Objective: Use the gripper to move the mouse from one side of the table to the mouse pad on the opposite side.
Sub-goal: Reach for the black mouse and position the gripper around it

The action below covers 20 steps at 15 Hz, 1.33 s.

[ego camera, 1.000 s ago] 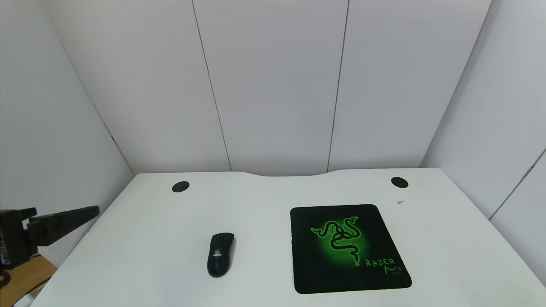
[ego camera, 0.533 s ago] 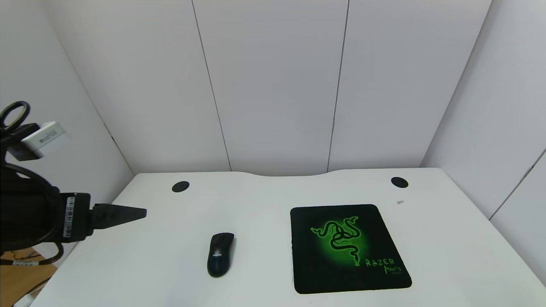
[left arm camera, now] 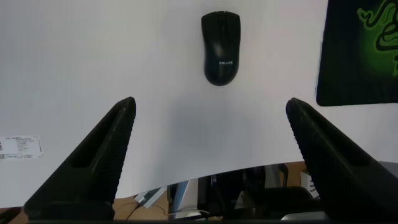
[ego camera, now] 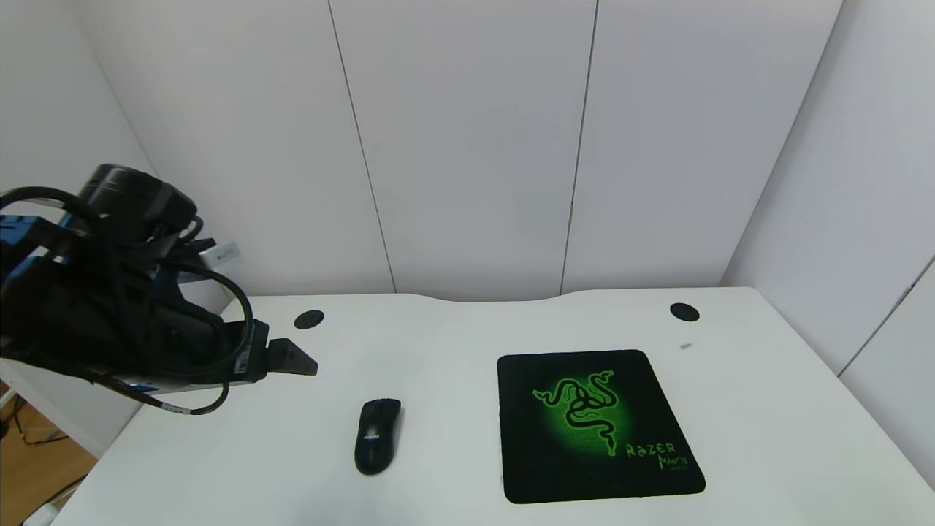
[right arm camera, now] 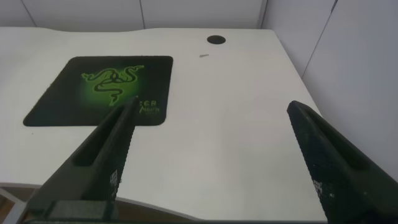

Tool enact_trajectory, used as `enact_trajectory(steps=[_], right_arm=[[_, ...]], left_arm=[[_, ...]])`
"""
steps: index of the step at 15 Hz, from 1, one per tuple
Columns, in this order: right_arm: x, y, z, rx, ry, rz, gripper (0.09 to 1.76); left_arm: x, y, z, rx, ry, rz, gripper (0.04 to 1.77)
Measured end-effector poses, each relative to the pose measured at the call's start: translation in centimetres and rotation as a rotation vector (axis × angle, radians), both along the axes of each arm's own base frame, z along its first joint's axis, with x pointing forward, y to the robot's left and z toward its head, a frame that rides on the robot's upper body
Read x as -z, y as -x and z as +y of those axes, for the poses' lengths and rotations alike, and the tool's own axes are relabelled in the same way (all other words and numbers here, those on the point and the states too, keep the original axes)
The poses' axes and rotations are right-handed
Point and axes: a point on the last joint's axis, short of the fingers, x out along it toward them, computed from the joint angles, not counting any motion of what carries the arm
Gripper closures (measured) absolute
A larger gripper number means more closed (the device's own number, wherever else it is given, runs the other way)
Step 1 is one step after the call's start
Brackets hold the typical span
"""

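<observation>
Black glossy oval mouse (ego camera: pixel 378 435) untouched on white table (ego camera: pixel 453 343) | my left gripper (left arm camera: pixel 210 115) spread wide, nothing in it | green-snake black mouse pad (ego camera: pixel 597 425) bare | whole move left

- right gripper (right arm camera: pixel 211 146) above near edge of tabletop (right arm camera: pixel 236 143), two black fingers (right arm camera: pixel 102 158) spread wide apart, nothing between them
- mouse pad (right arm camera: pixel 99 90) lies flat on tabletop beyond one finger, green snake emblem, green lettering partly hidden by fingertip
- round black cable hole (right arm camera: pixel 216 40) near far edge, well apart from pad
- small grey mark (right arm camera: pixel 203 55) between hole and pad
- white wall panels (right arm camera: pixel 348 50) behind and beside tabletop
</observation>
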Motion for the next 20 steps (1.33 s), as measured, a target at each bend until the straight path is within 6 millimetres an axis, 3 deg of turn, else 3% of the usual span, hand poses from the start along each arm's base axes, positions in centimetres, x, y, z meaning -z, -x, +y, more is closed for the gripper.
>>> enact_trajectory(steps=[5, 13, 20], right_arm=[[0.0, 0.0, 0.0, 0.000, 0.000, 0.000, 0.14], [0.0, 0.0, 0.0, 0.001, 0.000, 0.000, 0.14], [0.0, 0.0, 0.0, 0.000, 0.000, 0.000, 0.14]], left_arm=[[2.4, -3.8, -2.0, 0.055, -0.002, 0.121, 0.09], [7.9, -8.9, -4.2, 0.080, -0.027, 0.259, 0.09], [11.6, -10.5, -5.5, 0.052, -0.037, 0.351, 0.09]])
